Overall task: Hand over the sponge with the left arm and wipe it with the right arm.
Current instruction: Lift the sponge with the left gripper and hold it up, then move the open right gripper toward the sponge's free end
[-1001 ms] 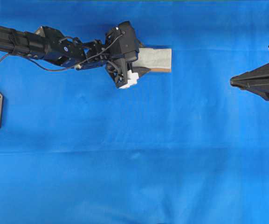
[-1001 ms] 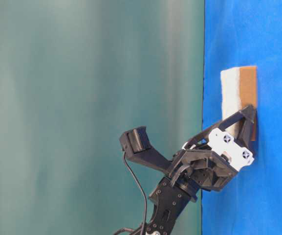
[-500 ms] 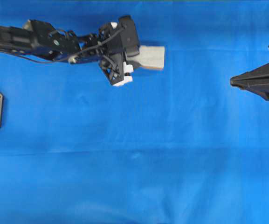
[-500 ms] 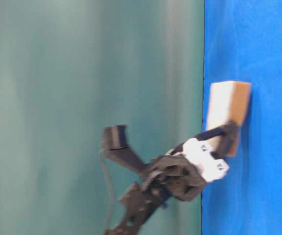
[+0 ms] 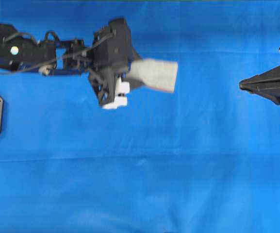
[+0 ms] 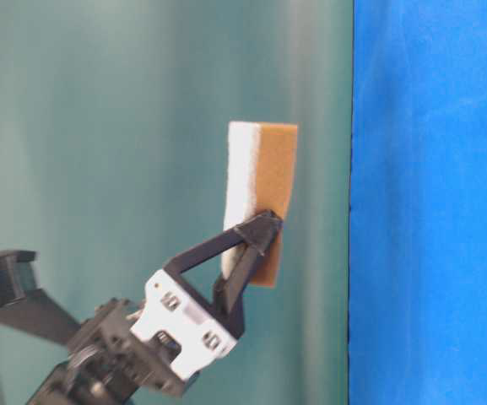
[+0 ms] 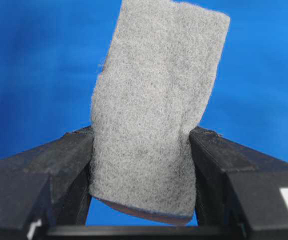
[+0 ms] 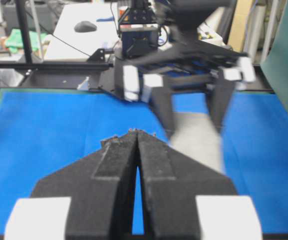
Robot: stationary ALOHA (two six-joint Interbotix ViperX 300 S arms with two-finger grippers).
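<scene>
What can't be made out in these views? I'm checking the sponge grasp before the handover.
- Sponge: its near end is hidden under the left gripper in the overhead view; its orange-brown underside shows broadly only in the table-level view.
- Sponge in the right wrist view: smeared by motion blur, edges unclear.
- Right gripper: its arm is cut off by the overhead view's right edge.
- Left arm: cut off by the table-level view's bottom edge.

Bright, even light fills every view, leaving only faint shadows and no glare on the blue cloth-covered table. The grey-topped rectangular sponge and the black left arm smear with motion blur in the right wrist view. The sponge's far edge also looks soft from overhead, while its fibres show crisply in the left wrist view.
</scene>
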